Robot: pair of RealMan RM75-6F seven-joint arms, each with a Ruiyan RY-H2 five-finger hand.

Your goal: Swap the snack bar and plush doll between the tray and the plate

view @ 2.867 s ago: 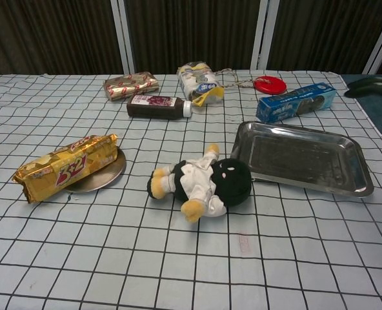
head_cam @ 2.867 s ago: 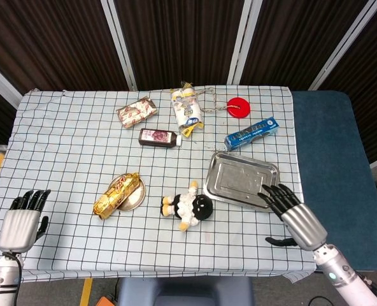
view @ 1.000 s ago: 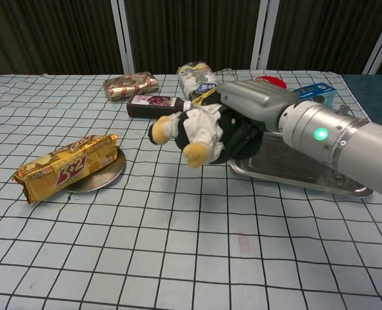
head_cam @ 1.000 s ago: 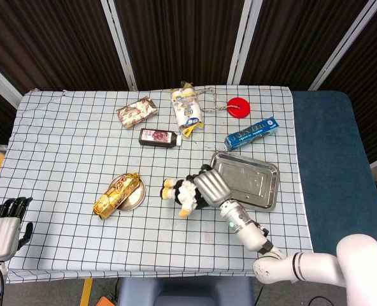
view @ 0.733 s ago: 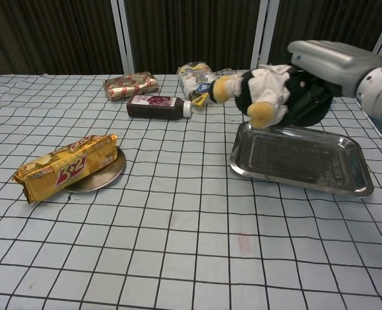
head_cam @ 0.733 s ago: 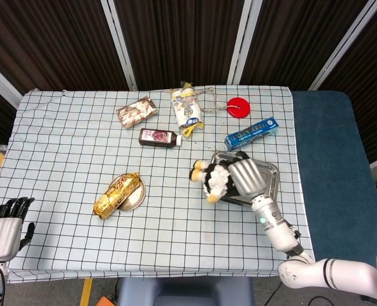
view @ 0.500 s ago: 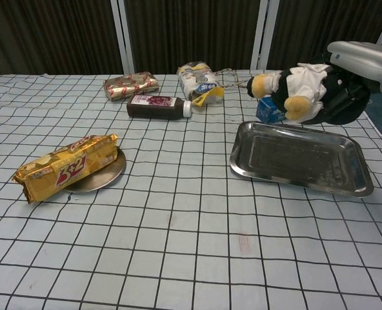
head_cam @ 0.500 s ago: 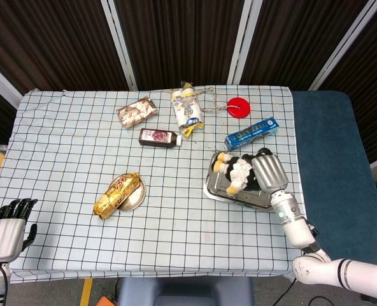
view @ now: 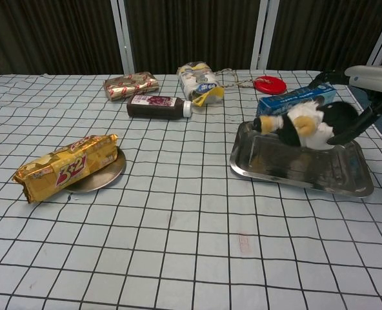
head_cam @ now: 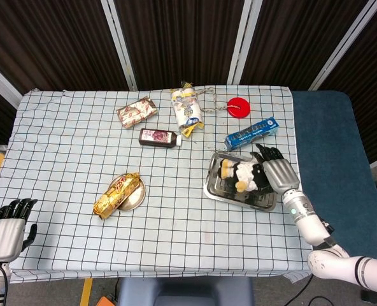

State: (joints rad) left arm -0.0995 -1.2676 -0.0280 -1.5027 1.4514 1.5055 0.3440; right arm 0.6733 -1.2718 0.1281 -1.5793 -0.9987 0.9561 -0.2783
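The black-and-white plush doll (head_cam: 241, 173) (view: 307, 126) is in the air just above the metal tray (head_cam: 216, 187) (view: 293, 181) at the right. My right hand (head_cam: 274, 167) (view: 369, 87) is right beside the doll's head with fingers spread; it no longer wraps the doll. The gold snack bar (head_cam: 117, 194) (view: 64, 166) rests across the small round plate (head_cam: 137, 199) (view: 111, 175) at the left, overhanging its near-left rim. My left hand (head_cam: 7, 228) hangs off the table's front left corner, holding nothing; only the head view shows it.
Behind the tray lies a blue box (head_cam: 250, 134) (view: 295, 101). Further back are a red disc (head_cam: 238, 107), a snack bag (head_cam: 187, 109), a brown bottle (head_cam: 158, 137) and a wrapped pack (head_cam: 137, 111). A blue surface borders the table's right edge.
My right hand picked the doll up from the table, carried it right over the tray and let it go. Its fingers have spread off the doll. The left hand shifted a little.
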